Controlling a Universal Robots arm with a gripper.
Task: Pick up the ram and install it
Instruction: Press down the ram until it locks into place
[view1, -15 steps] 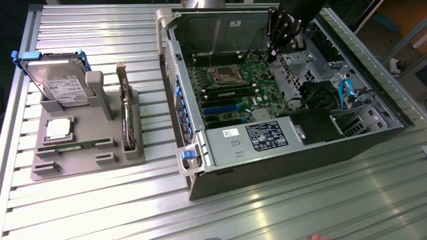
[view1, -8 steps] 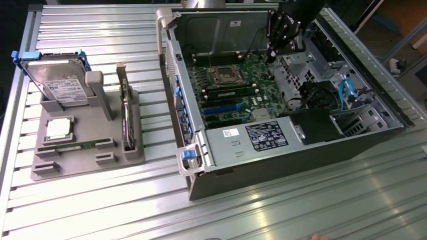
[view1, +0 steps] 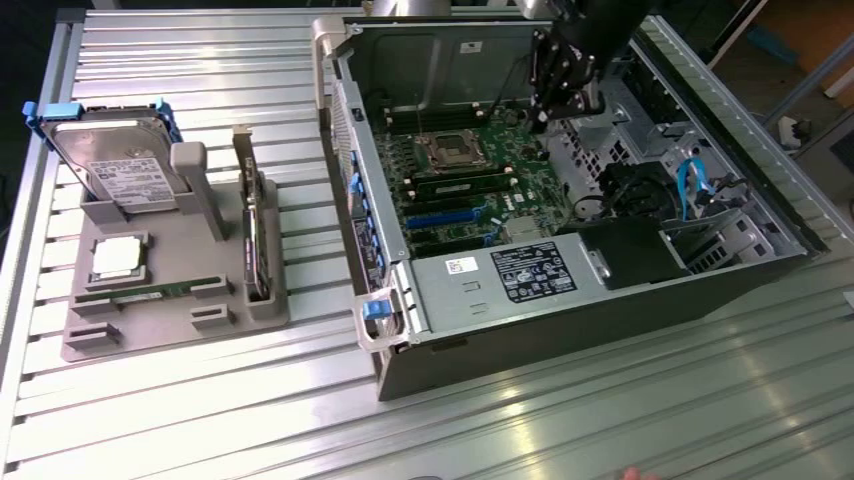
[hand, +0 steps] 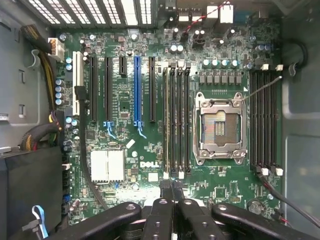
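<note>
A shiny silver bench (view1: 561, 410) with long grooves catches bright light; dark floor (view1: 801, 90) lies behind it

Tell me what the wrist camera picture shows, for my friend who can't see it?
The robot's pincer hangs over a green computer motherboard inside an open case, with its black linkage arms at the near edge. An open, empty silver processor socket sits between two banks of long memory slots, beside a blue slot among black card slots.

Computer case (view1: 561, 300) at exterior view's right, parts stand (view1: 160, 290) well apart, left
</note>
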